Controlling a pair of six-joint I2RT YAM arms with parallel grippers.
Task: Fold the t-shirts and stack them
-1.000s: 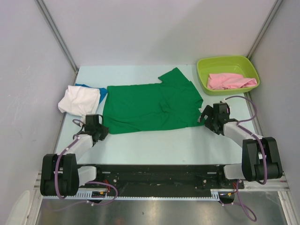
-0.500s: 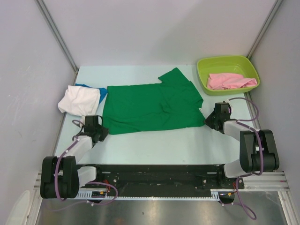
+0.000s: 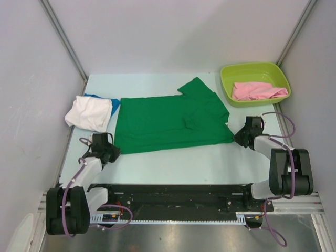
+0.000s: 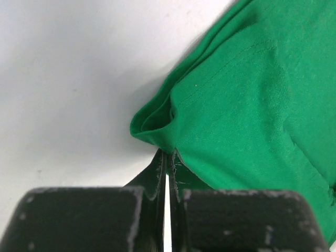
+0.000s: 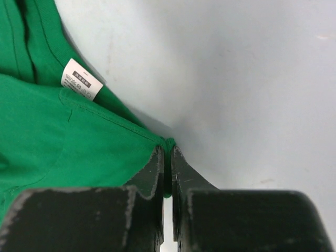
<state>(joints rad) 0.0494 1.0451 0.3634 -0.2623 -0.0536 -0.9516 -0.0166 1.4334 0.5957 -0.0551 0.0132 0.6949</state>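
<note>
Green cloth: bright green t-shirt (image 3: 170,118), spread flat mid-counter (image 3: 173,163), far sleeve pointing toward the back wall. Left gripper (image 3: 111,152) is clamped tight on its near-left corner, jaws closed over a bunched hem in the left wrist view. Right gripper (image 3: 237,139) is pinched on the near-right corner, beside a white care label (image 5: 81,80). White t-shirt (image 3: 89,113) lies folded at the far left. Blue t-shirt (image 3: 113,102) is mostly hidden beneath it, only an edge showing. Pink t-shirt (image 3: 257,91) lies crumpled in the lime tub (image 3: 252,72) at the far right, its shape hard to read. Against half a second ago, both grippers sit nearer the bases, and the green hem is drawn toward them, its right corner stretched out.
</note>
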